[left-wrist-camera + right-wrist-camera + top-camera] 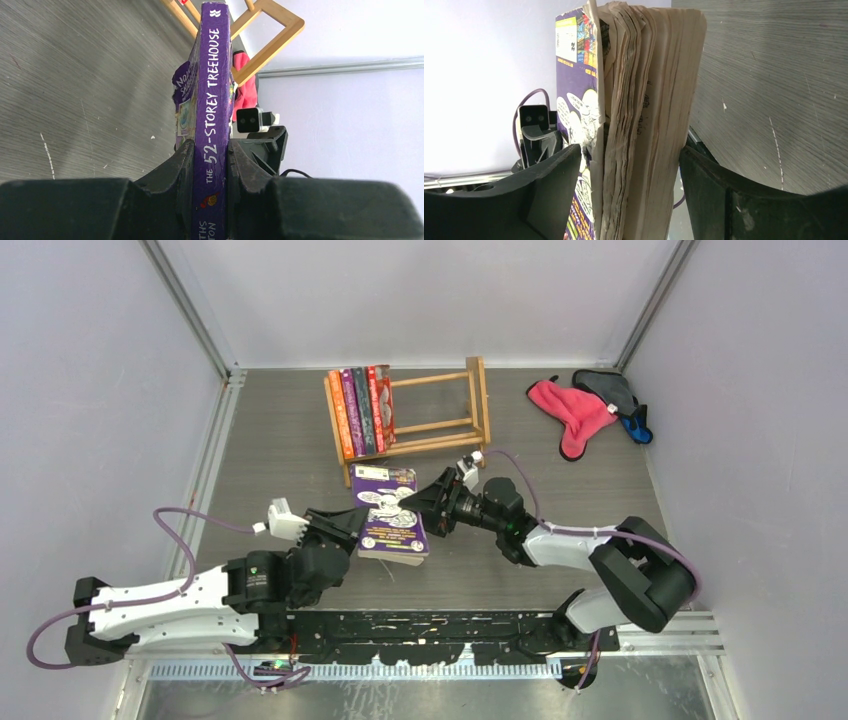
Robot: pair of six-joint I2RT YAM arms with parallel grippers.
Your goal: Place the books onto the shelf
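book: thick purple paperback book (391, 515) mid-table, off the surface, before the rack | left gripper (209, 167) clamped on its spine | right gripper (636, 165) wide, straddling its page edge | light wooden slatted shelf (440, 425) near the far edge, four upright books (361, 410) at its left end | pink cloth (572, 412) and grey cloth (607, 386) in the far right corner

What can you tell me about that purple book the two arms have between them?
The purple book is a worn paperback, its spine reading "The 52-Storey Treehouse", with cartoon drawings on its cover and yellowed, ruffled pages. It is held in the air in front of the wooden shelf. The left gripper pinches its spine; the right gripper's jaws straddle the page edge.
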